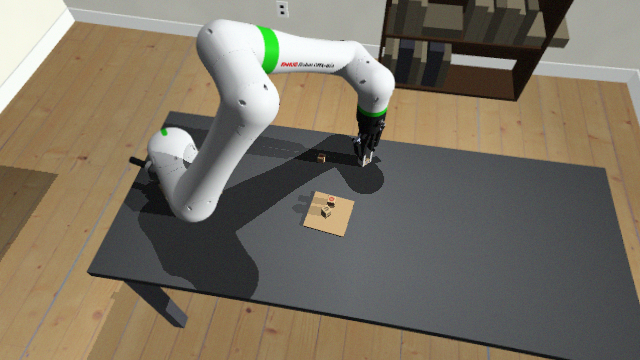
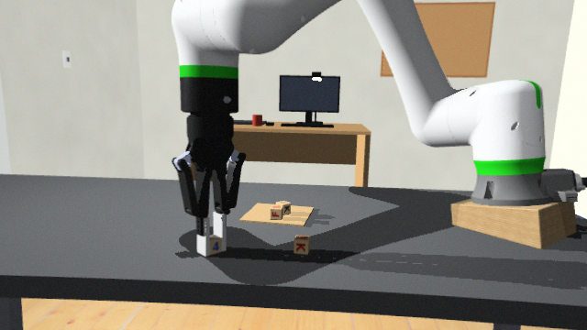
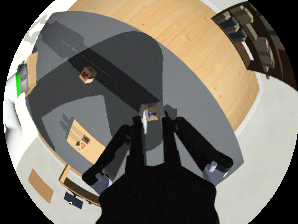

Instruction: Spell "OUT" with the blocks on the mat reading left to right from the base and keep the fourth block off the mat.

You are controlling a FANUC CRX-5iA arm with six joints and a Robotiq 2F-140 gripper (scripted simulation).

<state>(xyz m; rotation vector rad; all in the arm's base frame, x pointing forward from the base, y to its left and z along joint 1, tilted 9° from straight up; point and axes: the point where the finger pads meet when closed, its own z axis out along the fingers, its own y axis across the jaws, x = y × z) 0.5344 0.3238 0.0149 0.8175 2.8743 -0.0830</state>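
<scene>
My gripper [image 2: 211, 243] stands upright over the far part of the table and is shut on a wooden block with a blue mark on its side [image 2: 215, 246], down at the table surface. It also shows in the top view [image 1: 366, 161] and the wrist view [image 3: 154, 119]. The tan mat [image 1: 330, 215] lies mid-table with two blocks on it: one with a red mark on top [image 1: 331, 201] and one with a dark mark [image 1: 326, 211]. A fourth block with a red K on its side [image 2: 301, 244] lies off the mat, a short way to the side of my gripper.
The robot base [image 2: 509, 183] sits on a wooden plinth at the table's edge. A bookshelf [image 1: 470, 45] stands on the floor beyond the table. The table's far edge runs close behind my gripper.
</scene>
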